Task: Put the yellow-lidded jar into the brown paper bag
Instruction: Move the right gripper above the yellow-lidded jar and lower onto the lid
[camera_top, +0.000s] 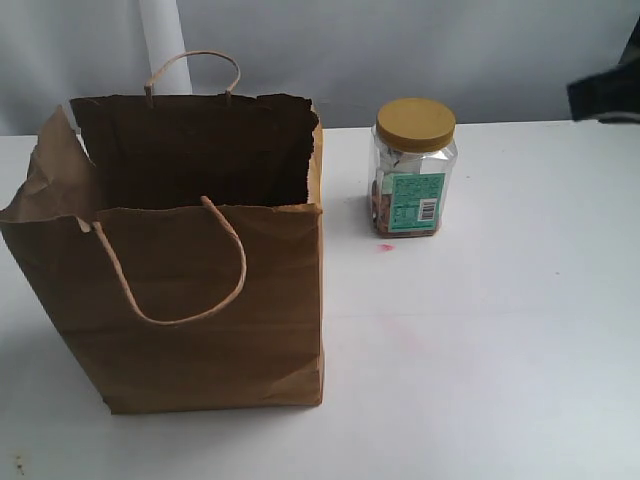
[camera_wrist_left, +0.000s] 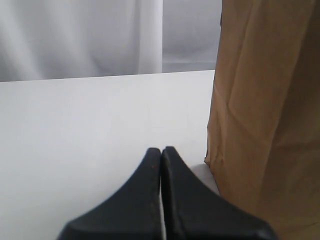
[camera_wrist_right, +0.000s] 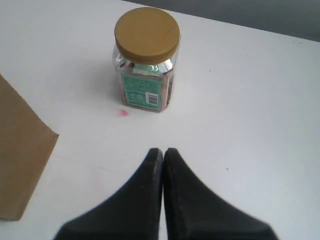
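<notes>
Yellow-lidded jar (camera_top: 413, 175) stands upright, upper right of centre in the exterior view; brown paper bag (camera_top: 210, 310) open at left, apart from it. My left gripper (camera_wrist_left: 161, 154) and right gripper (camera_wrist_right: 163, 154): jaws together, empty.

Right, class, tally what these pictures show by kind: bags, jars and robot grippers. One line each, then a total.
Tall brown kraft paper bag with cord handles: 1
Clear squarish plastic jar with mustard-yellow lid: 1
Black grippers, both shut: 2, the left gripper and the right gripper
Total: 4
</notes>
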